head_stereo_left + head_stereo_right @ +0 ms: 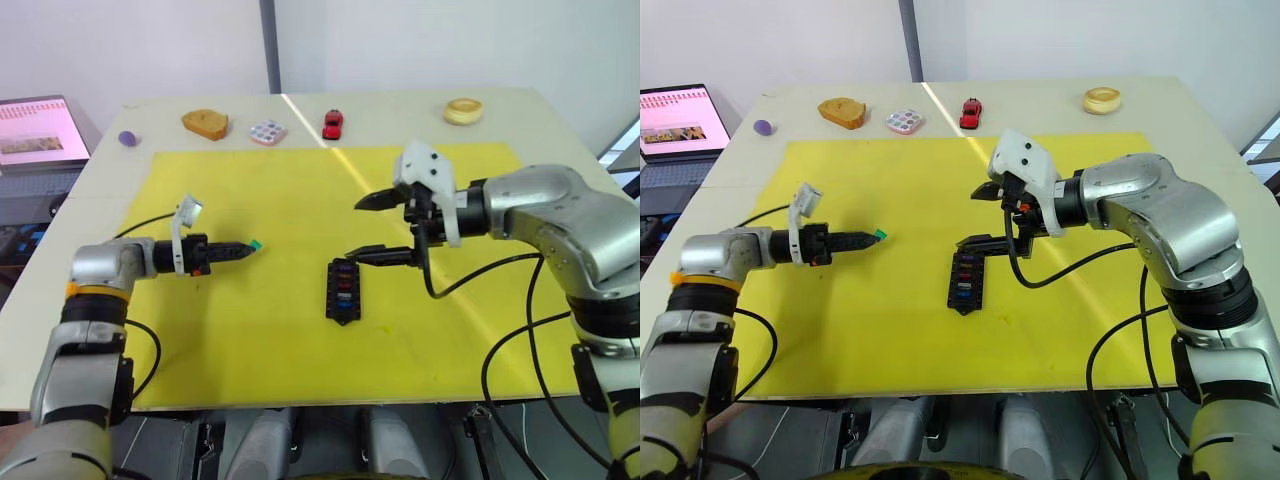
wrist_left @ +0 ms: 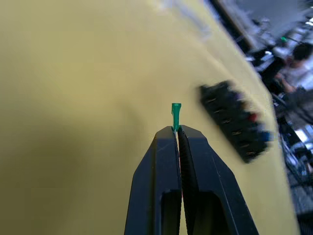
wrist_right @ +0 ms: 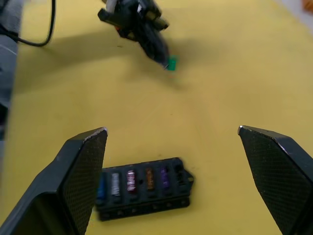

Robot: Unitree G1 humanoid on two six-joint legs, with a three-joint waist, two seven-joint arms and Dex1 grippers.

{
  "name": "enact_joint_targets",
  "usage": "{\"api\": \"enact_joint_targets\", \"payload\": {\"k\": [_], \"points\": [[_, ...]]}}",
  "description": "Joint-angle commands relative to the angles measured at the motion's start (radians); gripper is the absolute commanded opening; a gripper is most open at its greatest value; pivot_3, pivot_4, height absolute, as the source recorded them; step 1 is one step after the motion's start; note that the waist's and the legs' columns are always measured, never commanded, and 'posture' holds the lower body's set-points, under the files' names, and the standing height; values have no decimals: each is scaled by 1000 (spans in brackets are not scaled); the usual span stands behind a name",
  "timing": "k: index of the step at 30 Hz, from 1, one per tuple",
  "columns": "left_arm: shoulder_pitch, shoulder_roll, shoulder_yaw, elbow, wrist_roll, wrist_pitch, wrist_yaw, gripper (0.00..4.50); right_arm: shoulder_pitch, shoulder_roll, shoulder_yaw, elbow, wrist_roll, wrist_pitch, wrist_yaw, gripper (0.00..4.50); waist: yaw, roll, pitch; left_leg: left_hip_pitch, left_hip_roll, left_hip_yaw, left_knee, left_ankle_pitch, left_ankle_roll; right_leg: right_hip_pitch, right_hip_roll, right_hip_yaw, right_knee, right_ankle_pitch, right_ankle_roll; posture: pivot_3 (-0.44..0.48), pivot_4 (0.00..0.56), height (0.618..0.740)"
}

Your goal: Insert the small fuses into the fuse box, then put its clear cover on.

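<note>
The black fuse box [image 1: 343,290] lies on the yellow mat [image 1: 250,340] near the middle, with several coloured small fuses [image 3: 131,180] seated in one row. My left gripper [image 1: 247,246] hovers over the mat to the left of the box, shut on a green fuse [image 2: 175,113] that sticks out past its fingertips. My right gripper [image 1: 356,229] hangs just above the far end of the box, open wide with nothing between its fingers. The clear cover lies on the mat to the right of the box, hard to see.
Along the table's far edge sit a purple ball [image 1: 127,138], a brown bread-like piece [image 1: 205,123], a dotted disc [image 1: 268,132], a red toy car [image 1: 332,124] and a pale ring [image 1: 463,110]. A laptop [image 1: 35,130] stands off the table's left.
</note>
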Motion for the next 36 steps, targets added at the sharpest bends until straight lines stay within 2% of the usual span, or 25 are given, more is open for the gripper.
{"api": "enact_joint_targets", "payload": {"k": [1, 5, 10, 13, 14, 26, 29, 32, 36], "points": [[15, 9, 59, -273, -145, 100, 40, 129, -67, 24, -103, 21, 118, 136, -14, 4500, -1, 0, 0, 0, 0, 0, 0, 0, 0, 0, 0, 0, 0, 0, 0, 0, 150, 740], [33, -33, 96, -477, -280, 153, 114, 129, -115, 55, -159, 66, 214, 267, -35, 4500, -1, 0, 0, 1, 0, 0, 0, 0, 0, 1, 0, 0, -1, 0, 0, 0, 150, 740], [26, -62, 102, -559, -375, 184, 212, 129, -158, 99, -208, 96, 286, 352, -78, 4500, -2, 0, 0, 1, 0, 0, -1, 0, 0, 1, 0, 0, 0, 0, 0, 0, 150, 740], [35, -70, 93, -572, -404, 171, 245, 0, -167, 130, -229, 93, 322, 383, -107, 3670, -1, 0, 0, 1, 0, 0, -1, 0, 0, 1, 0, 0, 0, 0, 0, 0, 150, 740], [36, -71, 90, -576, -413, 169, 254, 0, -168, 143, -234, 92, 332, 393, -119, 3170, -1, 0, 0, 1, 0, 0, 0, 0, 0, 1, 0, 0, 0, 0, 0, 0, 150, 740], [19, -46, 63, -593, -473, 166, 297, 0, -175, 212, -259, 109, 382, 422, -213, 3170, -1, 0, 0, 1, 0, 0, 0, 0, 0, 1, 0, 0, 0, 0, 0, 0, 150, 740], [19, -39, 56, -591, -472, 160, 295, 0, -176, 211, -260, 109, 392, 419, -214, 2378, -1, 0, 0, 1, 0, 0, -1, 0, 0, 1, 0, 0, 0, 0, 0, 0, 150, 740], [17, -32, 50, -588, -470, 154, 292, 0, -180, 205, -255, 108, 398, 417, -215, 973, -1, 0, 0, 1, 0, 0, -1, 0, 0, 1, 0, 0, 0, 0, 0, 0, 150, 740], [17, -29, 45, -586, -470, 146, 293, 0, -181, 204, -243, 106, 398, 414, -218, 973, -1, 0, 0, 1, 0, 0, -1, 0, 0, 1, 0, 0, -1, 0, 0, 0, 150, 740]]}}
